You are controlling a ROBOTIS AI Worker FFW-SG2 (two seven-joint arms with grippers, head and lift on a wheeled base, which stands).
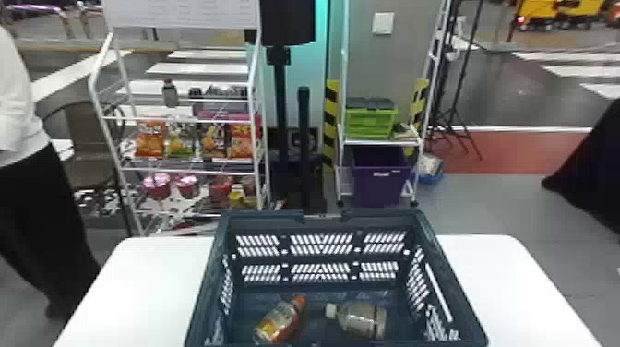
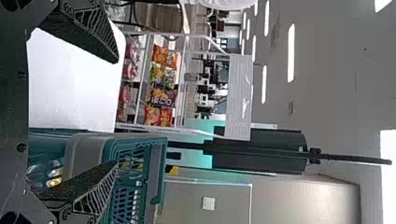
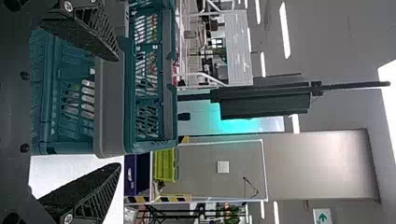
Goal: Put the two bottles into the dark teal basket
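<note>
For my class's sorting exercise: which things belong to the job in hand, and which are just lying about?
Job:
- orange-capped bottle
- white-capped bottle
- dark teal basket

Just about:
- snack bags
- third bottle on the rack
- green crate
- purple bin

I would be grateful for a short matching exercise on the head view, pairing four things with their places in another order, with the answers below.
1. Orange-capped bottle
2. Purple bin
3. Basket
4. White-capped bottle

A. On the white table
B. Lying in the basket's right half
C. Lying in the basket's left half
D. Below the green crate

Right pairs: 1-C, 2-D, 3-A, 4-B
</note>
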